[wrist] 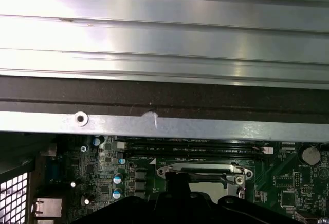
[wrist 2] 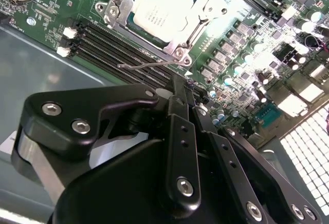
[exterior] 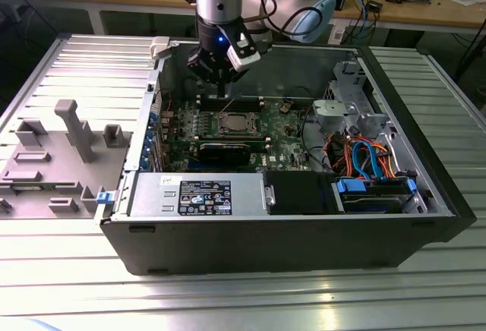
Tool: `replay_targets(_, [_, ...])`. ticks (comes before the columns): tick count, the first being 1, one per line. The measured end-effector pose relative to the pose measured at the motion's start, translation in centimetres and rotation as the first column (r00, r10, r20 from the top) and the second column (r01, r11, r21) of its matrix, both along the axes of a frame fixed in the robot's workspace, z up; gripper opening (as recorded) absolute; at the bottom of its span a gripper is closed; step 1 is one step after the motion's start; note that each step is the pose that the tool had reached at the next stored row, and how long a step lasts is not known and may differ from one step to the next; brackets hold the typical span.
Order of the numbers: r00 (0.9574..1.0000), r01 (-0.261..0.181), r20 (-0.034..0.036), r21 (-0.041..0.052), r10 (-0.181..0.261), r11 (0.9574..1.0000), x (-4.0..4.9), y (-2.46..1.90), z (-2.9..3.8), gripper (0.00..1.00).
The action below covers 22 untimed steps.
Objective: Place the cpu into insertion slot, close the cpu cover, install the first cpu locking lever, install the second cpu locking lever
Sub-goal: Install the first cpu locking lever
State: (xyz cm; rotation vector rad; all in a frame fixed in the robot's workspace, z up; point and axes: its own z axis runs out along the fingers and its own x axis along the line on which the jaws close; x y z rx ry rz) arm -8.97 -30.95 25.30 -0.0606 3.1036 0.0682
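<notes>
Claw (wrist 2: 184, 82) of matte black links and bright screw heads, narrowed to a closed wedge with nothing pinched, tips just beside a thin bent wire locking lever (wrist 2: 146, 65) standing free of the socket edge. Under the lever, long black memory slots (wrist 2: 113, 41) in parallel rows. Past those, the cpu (wrist 2: 160, 7), a flat, pale, dull-metal square, seated in the insertion slot (wrist 2: 181, 54) and framed by the shiny sheet-metal cpu cover (wrist 2: 117, 9) lying flat around it. Around the socket, green motherboard (wrist 2: 46, 13) studded with round silver capacitors (wrist 2: 226, 62). In the exterior view, hanging upright above the socket, inside a black steel computer case (exterior: 288, 244) on a ribbed aluminium table (exterior: 228, 301).
</notes>
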Motion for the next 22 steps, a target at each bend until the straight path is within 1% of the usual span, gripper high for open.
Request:
replay_targets(7, [1.0, 0.0, 0.0001, 0.0001, 0.0, 1.0, 0.6, 0.0, -0.13, 0.11])
replay_targets(18, [1.0, 0.0, 0.0001, 0.0001, 0.0, 1.0, 0.63, 0.0, -0.13, 0.11])
replay_targets(20, [1.0, 0.0, 0.0002, 0.0077, 0.0, 1.0, 0.65, 0.0, -0.16, 0.11])
replay_targets(22, [1.0, 0.0, 0.0002, 0.0122, 0.0, 0.9999, 0.68, 0.0, -0.29, 0.11])
